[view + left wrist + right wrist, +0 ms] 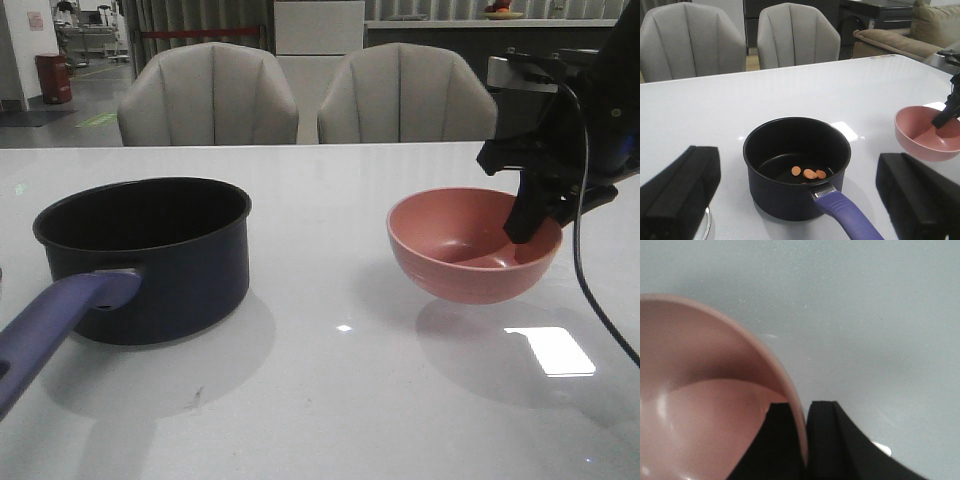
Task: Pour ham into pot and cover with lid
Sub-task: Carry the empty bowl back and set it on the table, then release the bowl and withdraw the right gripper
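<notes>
The dark pot [150, 270] stands on the left of the white table, its purple-blue handle [50, 330] pointing toward me. Three orange-tan ham chunks [810, 173] lie on its bottom. My left gripper [797, 167] is open, its fingers wide apart on either side of the pot [790, 200] and holding nothing. My right gripper [525, 225] is shut on the right rim of the pink bowl [460, 265], one finger inside and one outside [805, 407]. The bowl [700, 390] hangs slightly above the table and looks empty. A curved metal edge, a sliver of the lid [707, 227], shows beside the left finger.
Two grey chairs [208, 95] [405, 95] stand beyond the table's far edge. A black cable [585, 270] hangs from the right arm down toward the front right. A bright glare patch [548, 350] lies on the table below the bowl.
</notes>
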`<state>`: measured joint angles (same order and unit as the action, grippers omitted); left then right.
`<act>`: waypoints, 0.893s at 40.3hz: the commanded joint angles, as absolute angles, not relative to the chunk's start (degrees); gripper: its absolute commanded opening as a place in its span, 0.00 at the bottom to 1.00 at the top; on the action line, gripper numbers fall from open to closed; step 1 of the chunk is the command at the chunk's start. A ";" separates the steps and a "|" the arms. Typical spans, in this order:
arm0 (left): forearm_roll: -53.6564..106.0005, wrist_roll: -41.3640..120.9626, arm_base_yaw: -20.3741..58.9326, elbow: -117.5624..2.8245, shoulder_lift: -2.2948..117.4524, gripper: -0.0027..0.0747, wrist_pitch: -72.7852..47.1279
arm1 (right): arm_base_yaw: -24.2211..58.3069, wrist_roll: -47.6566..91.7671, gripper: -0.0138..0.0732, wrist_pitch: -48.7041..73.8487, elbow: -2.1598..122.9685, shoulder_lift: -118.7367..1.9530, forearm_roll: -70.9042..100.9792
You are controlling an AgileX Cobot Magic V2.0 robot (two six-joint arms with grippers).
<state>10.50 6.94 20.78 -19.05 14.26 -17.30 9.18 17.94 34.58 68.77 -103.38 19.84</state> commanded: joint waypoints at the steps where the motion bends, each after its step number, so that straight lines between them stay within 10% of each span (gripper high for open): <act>1: 10.87 6.91 21.20 -20.65 14.71 0.91 -12.82 | 8.76 18.04 0.39 31.43 70.33 -101.23 21.22; 12: 10.87 6.91 21.20 -20.65 14.71 0.91 -12.82 | 8.76 18.09 0.58 30.64 70.60 -101.68 21.22; 36: 10.87 6.91 21.20 -20.65 14.71 0.91 -11.78 | 10.33 20.24 0.58 28.96 68.19 -79.89 19.38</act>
<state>10.50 6.94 20.78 -19.05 14.26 -17.30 9.62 19.42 33.11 68.29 -86.29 19.14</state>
